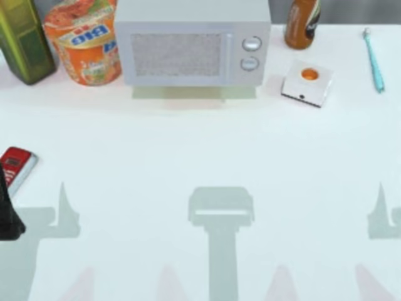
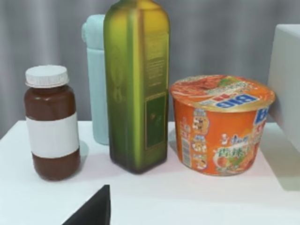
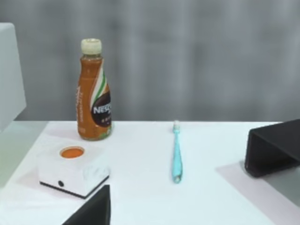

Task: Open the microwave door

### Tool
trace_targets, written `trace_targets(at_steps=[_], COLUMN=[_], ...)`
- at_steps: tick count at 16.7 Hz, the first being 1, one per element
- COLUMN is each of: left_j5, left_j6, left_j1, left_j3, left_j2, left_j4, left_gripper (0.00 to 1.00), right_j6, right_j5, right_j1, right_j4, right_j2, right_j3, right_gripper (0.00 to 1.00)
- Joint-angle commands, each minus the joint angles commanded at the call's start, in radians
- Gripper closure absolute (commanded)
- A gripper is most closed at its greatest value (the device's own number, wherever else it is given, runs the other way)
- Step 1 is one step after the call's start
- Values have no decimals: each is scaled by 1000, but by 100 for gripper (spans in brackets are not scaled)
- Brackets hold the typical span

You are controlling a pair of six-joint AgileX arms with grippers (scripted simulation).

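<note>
Microwave point(image 1: 191, 19) at the back of the table, middle, front turned toward the arms; microwave door point(image 1: 177, 55) shut flush, mesh window filling most of it, knob panel point(image 1: 251, 52) on its right. Nothing done yet on the task. Left gripper point(image 1: 7, 216) just a dark shape at the table's left edge, well apart from the microwave, holding nothing by the look of it; no telling how far open. Right gripper outside the top view, state likewise not to be told. For a good opening: probably hinged on the left, so aim for the door's free edge beside the knob panel, come in level and square to the front, hook or pinch that edge without pressing a knob, then pull along an arc, not straight back, so as not to drag the whole box forward. Mind the noodle cup point(image 1: 84, 41) just beside the microwave's left side and the white cube point(image 1: 307, 81) near its right. Only in the top view: the door face itself. Only in the left wrist view: a brown jar point(image 2: 51, 122) and a pale blue flask point(image 2: 96, 79) behind the green oil bottle point(image 2: 137, 84). Only in the right wrist view: a black box point(image 3: 274, 147) beyond the toothbrush point(image 3: 176, 152), and the coffee bottle point(image 3: 93, 91) full height.
</note>
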Motion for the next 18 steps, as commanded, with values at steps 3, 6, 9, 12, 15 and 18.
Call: trace_targets(at_steps=[3, 6, 9, 12, 15, 18], left_j5=[-6, -52, -130, -225, -331, -439], left_j6=[-3, -28, -73, -130, -194, -259], left_j1=[-4, -44, -123, -233, -360, -490], left_j3=[8, 84, 227, 420, 641, 867], left_j2=[10, 104, 289, 542, 834, 1139], left_j4=[-1, -12, -24, -36, -47, -58], left_gripper=[0, 0, 0, 0, 0, 0], right_j6=[0, 0, 0, 0, 0, 0], right_j5=[0, 0, 0, 0, 0, 0], right_j1=[0, 0, 0, 0, 0, 0], right_j4=[0, 0, 0, 0, 0, 0], right_j2=[0, 0, 0, 0, 0, 0], right_j3=[0, 0, 0, 0, 0, 0], right_gripper=[0, 0, 0, 0, 0, 0])
